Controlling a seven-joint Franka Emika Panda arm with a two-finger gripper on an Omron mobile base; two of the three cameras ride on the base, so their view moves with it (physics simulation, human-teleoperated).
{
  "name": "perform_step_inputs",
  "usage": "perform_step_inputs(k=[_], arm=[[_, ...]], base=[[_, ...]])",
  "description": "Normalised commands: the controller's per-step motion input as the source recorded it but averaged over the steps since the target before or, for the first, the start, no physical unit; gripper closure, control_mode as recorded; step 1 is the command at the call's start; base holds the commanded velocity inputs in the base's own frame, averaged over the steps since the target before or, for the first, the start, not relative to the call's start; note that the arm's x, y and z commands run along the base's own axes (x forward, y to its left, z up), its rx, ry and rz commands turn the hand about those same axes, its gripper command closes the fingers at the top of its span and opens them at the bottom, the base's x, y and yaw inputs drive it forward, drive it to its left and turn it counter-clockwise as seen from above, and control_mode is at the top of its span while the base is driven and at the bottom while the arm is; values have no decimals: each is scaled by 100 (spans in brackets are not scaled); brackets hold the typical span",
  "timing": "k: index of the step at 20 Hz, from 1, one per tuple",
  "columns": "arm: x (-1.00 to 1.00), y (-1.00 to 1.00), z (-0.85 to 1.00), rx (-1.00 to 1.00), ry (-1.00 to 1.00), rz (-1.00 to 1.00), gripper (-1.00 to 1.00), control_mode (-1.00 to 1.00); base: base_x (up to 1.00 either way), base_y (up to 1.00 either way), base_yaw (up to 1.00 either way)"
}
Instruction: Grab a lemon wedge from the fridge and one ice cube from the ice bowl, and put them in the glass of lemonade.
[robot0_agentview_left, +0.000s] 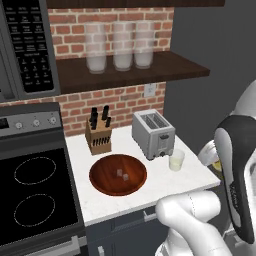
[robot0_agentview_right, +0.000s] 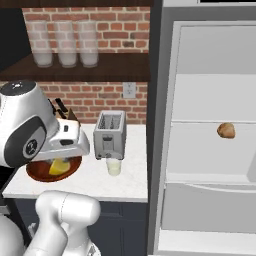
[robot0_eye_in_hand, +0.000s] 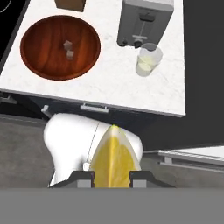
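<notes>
The fridge (robot0_agentview_right: 210, 130) is seen standing open at the right of the scene, its white shelves bare but for a brown roundish lump (robot0_agentview_right: 226, 130) on a middle shelf. To its left the white bench (robot0_agentview_left: 150, 185) is laid out between the fridge and the black stove (robot0_agentview_left: 30, 195). Against the brick wall, a shelf (robot0_agentview_left: 150, 70) carries three tall frosted jars (robot0_agentview_left: 120, 47). On the bench, the ice bowl (robot0_agentview_left: 118, 174) is found toward the near left, with two small ice cubes (robot0_eye_in_hand: 68, 49) resting near its middle. Behind it a knife block (robot0_agentview_left: 98, 135) is seen at the far left, and a silver toaster (robot0_agentview_left: 153, 133) stands at the far right. The glass of lemonade (robot0_agentview_left: 176, 160) is placed just in front of the toaster's right end, upright, well apart from the bowl. The gripper (robot0_eye_in_hand: 111, 177) is held out in front of the bench's near edge, above the robot's own body, and is closed on the lemon wedge (robot0_eye_in_hand: 114, 159). The wedge is pinched between the two finger tips, its pointed end directed toward the bench. In the right base view, the yellow of the wedge (robot0_agentview_right: 59, 166) is glimpsed below the hand.
</notes>
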Motion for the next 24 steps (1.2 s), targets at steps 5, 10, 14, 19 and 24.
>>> perform_step_inputs(k=[5, 10, 14, 19, 24], arm=[[100, -6, -28, 7, -4, -13, 100, -100], [100, 0, -20, 4, -4, -13, 100, -100], [75, -9, -17, 0, 0, -7, 100, -100], [56, -6, -29, 0, -1, -1, 100, -100], [24, -11, -37, 0, 0, 0, 100, -100]], base=[[0, 0, 0], [0, 0, 0], [0, 0, 0], [0, 0, 0], [0, 0, 0]])
